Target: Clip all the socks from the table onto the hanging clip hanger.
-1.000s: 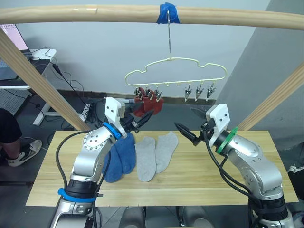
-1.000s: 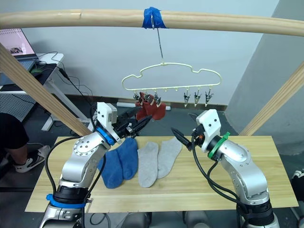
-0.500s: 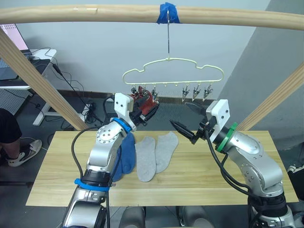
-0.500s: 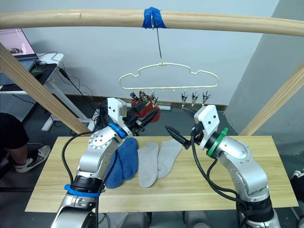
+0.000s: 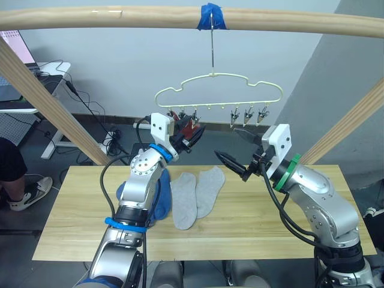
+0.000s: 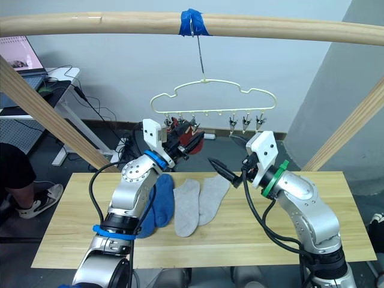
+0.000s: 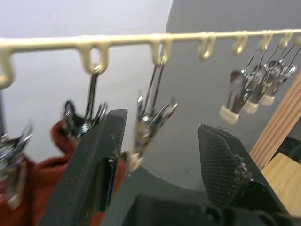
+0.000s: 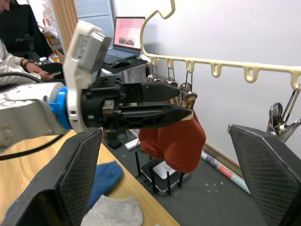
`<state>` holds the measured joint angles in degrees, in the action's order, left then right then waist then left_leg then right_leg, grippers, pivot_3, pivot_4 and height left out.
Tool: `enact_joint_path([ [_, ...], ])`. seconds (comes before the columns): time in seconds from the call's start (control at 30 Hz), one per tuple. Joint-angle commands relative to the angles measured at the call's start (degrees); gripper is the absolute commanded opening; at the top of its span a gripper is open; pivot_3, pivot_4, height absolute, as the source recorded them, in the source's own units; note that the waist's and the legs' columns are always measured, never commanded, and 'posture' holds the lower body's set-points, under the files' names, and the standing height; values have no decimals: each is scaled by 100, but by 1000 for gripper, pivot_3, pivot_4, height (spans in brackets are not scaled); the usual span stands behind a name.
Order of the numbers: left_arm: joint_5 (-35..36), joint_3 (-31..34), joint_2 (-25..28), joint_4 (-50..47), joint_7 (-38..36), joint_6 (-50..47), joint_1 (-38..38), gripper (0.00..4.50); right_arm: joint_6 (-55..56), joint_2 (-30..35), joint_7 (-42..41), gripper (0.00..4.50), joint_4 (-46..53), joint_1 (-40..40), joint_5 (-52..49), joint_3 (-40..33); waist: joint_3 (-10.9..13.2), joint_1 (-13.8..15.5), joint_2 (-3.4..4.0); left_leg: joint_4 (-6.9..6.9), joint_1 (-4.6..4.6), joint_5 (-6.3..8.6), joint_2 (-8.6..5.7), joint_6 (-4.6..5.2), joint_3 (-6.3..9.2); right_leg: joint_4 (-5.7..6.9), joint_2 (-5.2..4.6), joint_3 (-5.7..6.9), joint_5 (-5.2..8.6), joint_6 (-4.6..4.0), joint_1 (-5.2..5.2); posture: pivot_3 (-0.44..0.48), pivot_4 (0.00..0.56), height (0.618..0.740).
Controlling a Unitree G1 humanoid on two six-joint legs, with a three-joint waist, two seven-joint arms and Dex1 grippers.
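Rust red socks [image 6: 192, 140] already hang from the clip hanger [image 5: 219, 90]; 2 blue socks [image 6: 157, 204] and 2 grey socks [image 6: 198, 201] lie on the table [image 5: 252, 222]. My left gripper [image 7: 155, 155] brackets a silver clip [image 7: 148, 122], fingers spread, empty. My right gripper [image 5: 237, 153] hovers open. Next, I'd close my left gripper on the clip.

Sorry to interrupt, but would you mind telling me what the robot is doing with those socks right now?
It is pegging socks onto the clip hanger under the wooden rail. The rust red socks already hang from clips. The left gripper is open, raised to an empty clip beside them. The right gripper waits open above the table, where the blue socks and grey socks lie.
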<state>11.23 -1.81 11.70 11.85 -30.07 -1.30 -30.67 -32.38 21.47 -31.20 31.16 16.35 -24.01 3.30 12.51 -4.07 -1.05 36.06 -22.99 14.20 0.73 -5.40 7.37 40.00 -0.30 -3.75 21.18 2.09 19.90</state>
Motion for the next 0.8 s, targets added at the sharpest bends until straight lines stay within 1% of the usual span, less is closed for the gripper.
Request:
enact_joint_path([
  [0.03,-52,62,-50,15,102,186,-147,2668,62,57,-34,4500,274,69,-137,-93,0,-9,0,0,0,0,0,0,0,0,0,0,0,0,0,-101,213,740],
  [0.3,-33,49,-112,58,193,216,-185,2668,45,69,-15,4500,282,173,-195,-47,1,-67,-1,0,0,0,0,0,0,0,0,0,0,0,-1,-108,218,740],
  [0.8,-29,65,-181,144,202,251,-279,2668,-9,96,55,4500,302,206,-271,-43,1,-71,-1,0,0,0,0,0,0,0,0,0,0,0,-2,-109,217,740],
])
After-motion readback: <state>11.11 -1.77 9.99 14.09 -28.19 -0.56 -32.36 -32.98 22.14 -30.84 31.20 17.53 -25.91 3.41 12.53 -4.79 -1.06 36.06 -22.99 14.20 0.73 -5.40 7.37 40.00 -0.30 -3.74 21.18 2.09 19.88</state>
